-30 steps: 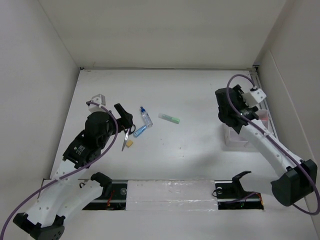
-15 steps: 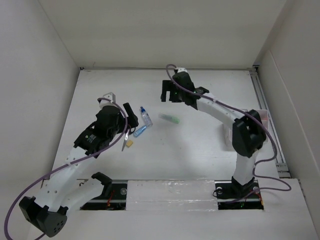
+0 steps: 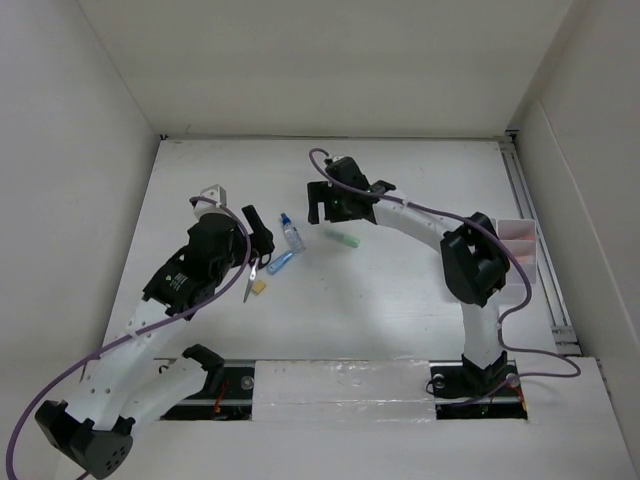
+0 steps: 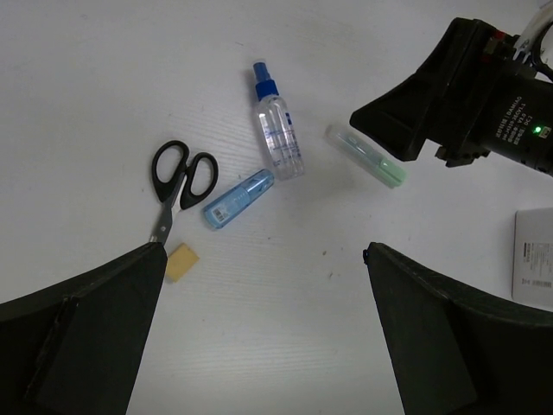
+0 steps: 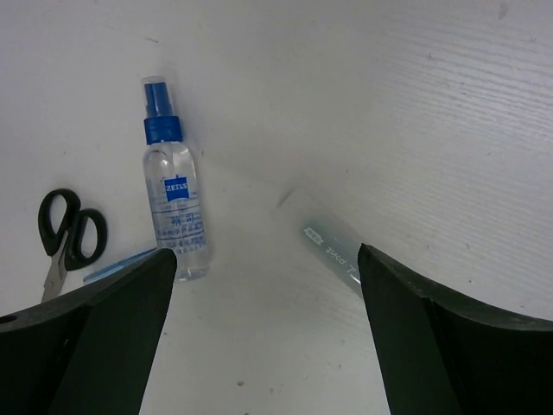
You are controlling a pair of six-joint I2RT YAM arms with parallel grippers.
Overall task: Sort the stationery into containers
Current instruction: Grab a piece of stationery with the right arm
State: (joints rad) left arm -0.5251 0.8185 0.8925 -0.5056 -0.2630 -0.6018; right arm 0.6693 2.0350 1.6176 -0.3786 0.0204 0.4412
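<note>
Bottle (image 4: 278, 134) looks clear, blue-capped, blue-labelled.

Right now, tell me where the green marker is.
In the top view the green marker lies near the middle, just right of the blue-capped bottle and close by the right tool.

Right hand (image 3: 322, 205) swung (from bins (image 3: 517, 232)) over to green marker (image 3: 345, 240).
</note>
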